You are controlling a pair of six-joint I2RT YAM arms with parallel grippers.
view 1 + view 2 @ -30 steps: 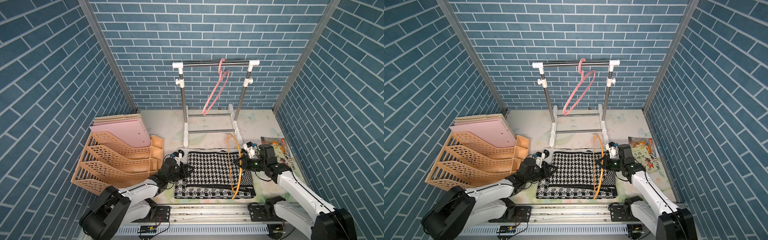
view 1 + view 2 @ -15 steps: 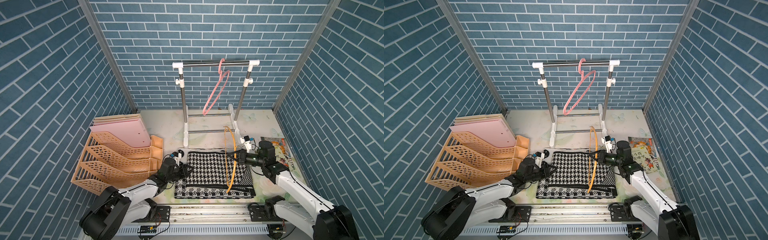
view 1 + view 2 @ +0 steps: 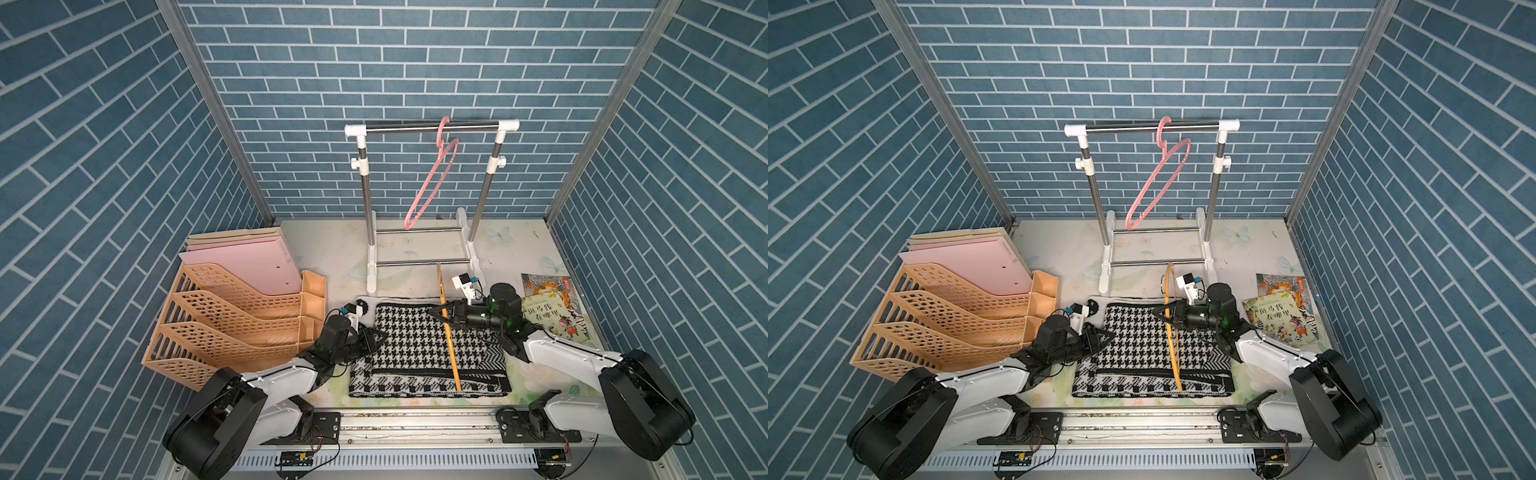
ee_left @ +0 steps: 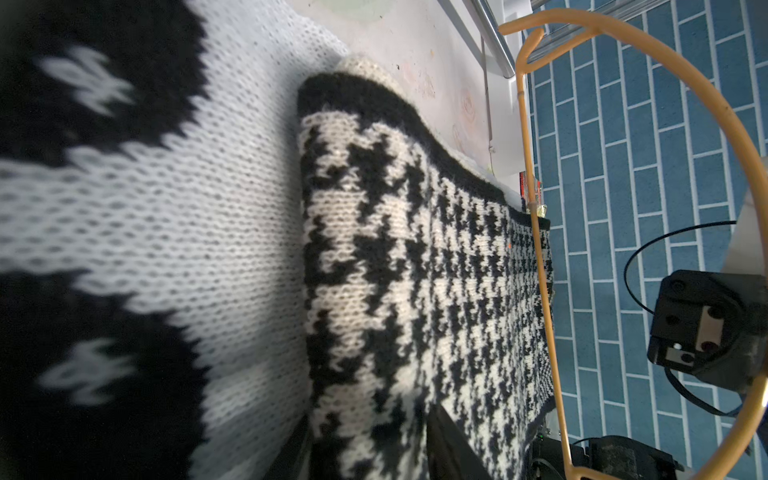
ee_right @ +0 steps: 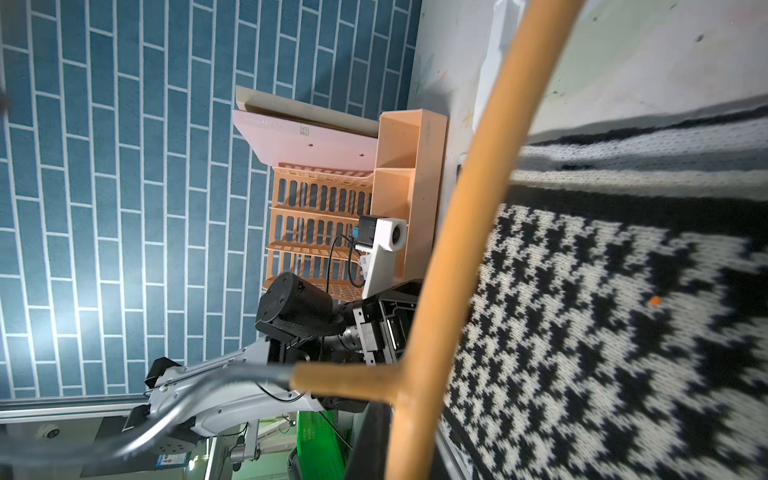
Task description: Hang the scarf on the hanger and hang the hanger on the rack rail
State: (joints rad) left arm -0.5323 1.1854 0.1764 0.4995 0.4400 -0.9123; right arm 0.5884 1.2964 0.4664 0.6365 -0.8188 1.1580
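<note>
The right gripper (image 3: pixel 440 314) clamps the orange hanger (image 3: pixel 452 353) over the houndstooth scarf (image 3: pixel 407 345). I cannot tell the state of the left gripper (image 3: pixel 376 334) jaws. Only the top views show the pink hanger (image 3: pixel 409 222).

Both arms are stretching low toward each other. The right gripper (image 3: pixel 442 314) is pinching the orange hanger (image 3: pixel 452 357). The left gripper (image 3: pixel 376 336) is pointing sideways, jaws hard to read.

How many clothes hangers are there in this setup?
2. A pink hanger hangs from the rack at the back. An orange hanger is gripped by the right gripper, standing over the scarf. None seems hidden.
</note>
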